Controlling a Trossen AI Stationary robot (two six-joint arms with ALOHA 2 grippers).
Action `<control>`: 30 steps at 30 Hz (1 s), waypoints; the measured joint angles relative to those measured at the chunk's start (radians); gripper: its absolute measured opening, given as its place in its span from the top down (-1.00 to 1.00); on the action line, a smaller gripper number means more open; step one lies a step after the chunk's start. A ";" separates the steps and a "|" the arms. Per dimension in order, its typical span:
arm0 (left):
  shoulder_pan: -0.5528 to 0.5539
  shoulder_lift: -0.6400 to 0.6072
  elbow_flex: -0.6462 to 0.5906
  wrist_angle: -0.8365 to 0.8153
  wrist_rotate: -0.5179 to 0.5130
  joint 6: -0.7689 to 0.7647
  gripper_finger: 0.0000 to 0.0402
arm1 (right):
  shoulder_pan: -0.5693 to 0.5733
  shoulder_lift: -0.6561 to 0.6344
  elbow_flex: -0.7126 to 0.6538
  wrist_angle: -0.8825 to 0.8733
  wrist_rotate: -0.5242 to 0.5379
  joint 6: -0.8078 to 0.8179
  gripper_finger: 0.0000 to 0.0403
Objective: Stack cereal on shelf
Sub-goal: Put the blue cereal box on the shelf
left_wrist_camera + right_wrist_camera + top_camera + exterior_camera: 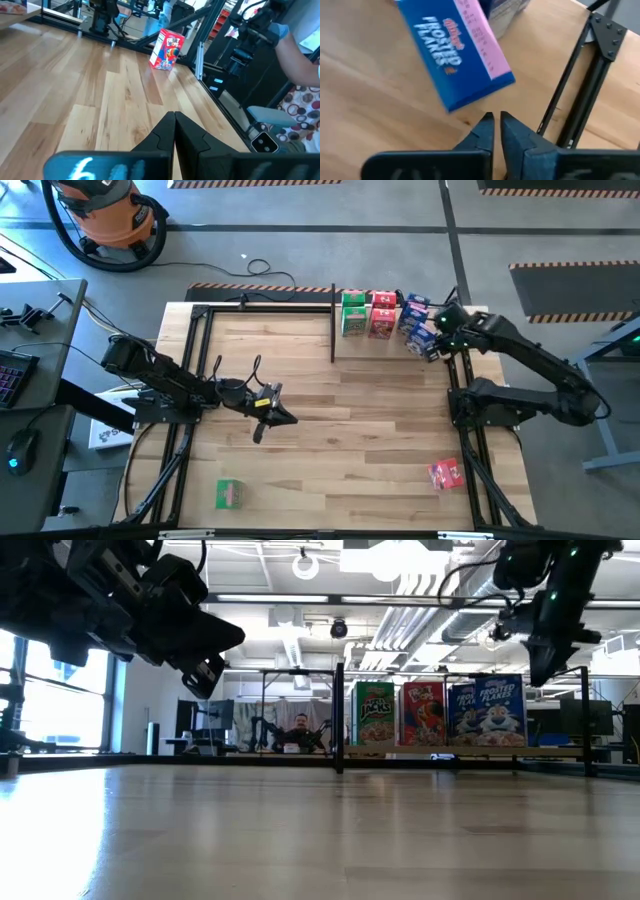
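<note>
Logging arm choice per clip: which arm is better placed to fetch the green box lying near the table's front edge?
Left, probably. The left gripper hangs mid-table on the same side as the green box, fingers closed and empty. The right gripper is far back beside the blue boxes on the shelf.

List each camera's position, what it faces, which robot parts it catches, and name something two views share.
High: overhead, straight down on the table; both arms, left gripper, right gripper.
Low: table height, facing the shelf and cereal row.
Left wrist: past its shut fingers toward a red cereal box.
Right wrist: down past its fingers onto a Frosted Flakes box.
Shared: that red cereal box also shows in the high view.
</note>
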 joint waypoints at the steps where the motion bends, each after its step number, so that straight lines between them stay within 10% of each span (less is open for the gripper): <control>1: 0.000 0.000 0.000 0.000 0.000 0.000 1.00 | 0.000 0.016 -0.007 0.014 0.013 0.002 0.97; 25: -0.001 0.000 0.000 -0.002 0.003 0.000 1.00 | 0.000 0.067 0.032 0.180 0.105 -0.129 0.95; 30: -0.001 0.000 0.000 -0.002 0.003 0.001 1.00 | 0.023 -0.001 0.040 0.128 -0.067 -0.112 0.96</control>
